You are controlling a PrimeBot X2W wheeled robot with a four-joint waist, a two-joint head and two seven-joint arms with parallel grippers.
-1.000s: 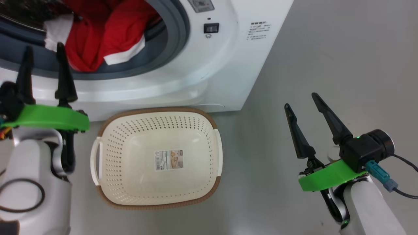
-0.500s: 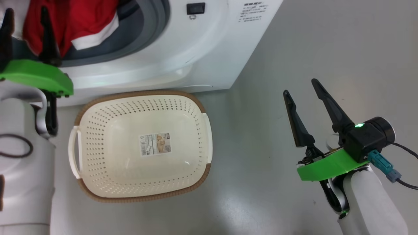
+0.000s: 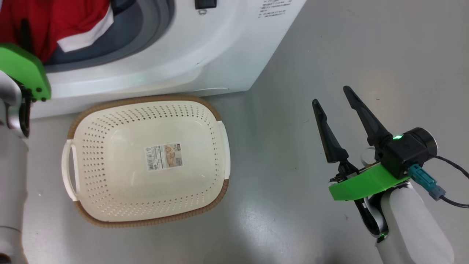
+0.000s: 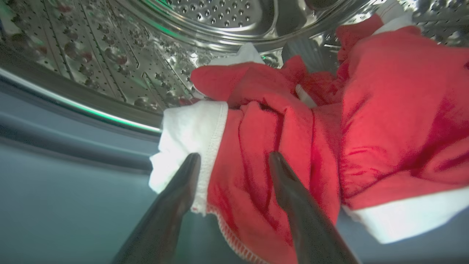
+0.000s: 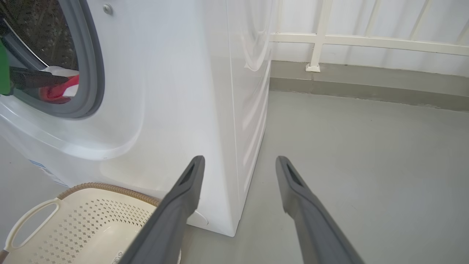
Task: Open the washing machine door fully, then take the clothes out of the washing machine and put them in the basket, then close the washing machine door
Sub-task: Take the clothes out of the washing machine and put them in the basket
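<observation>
Taking out the clothes (image 4: 384, 110): left end effector (image 4: 234, 161), released, is poised at them inside the washing machine (image 4: 110, 55). A clench is needed next.

A smooth grey floor (image 3: 366, 44) spread across the head view, matte but for a pale patch of glare (image 3: 253, 216) and a few small dark specks. In the right wrist view the same floor (image 5: 366, 154) ran back to a low grey curb (image 5: 366, 86) at its far edge. On that curb stood a white railing (image 5: 366, 41) with a horizontal bar and slim upright posts, one post ending in a small square foot (image 5: 312, 67). Behind the bars the background was plain white.
</observation>
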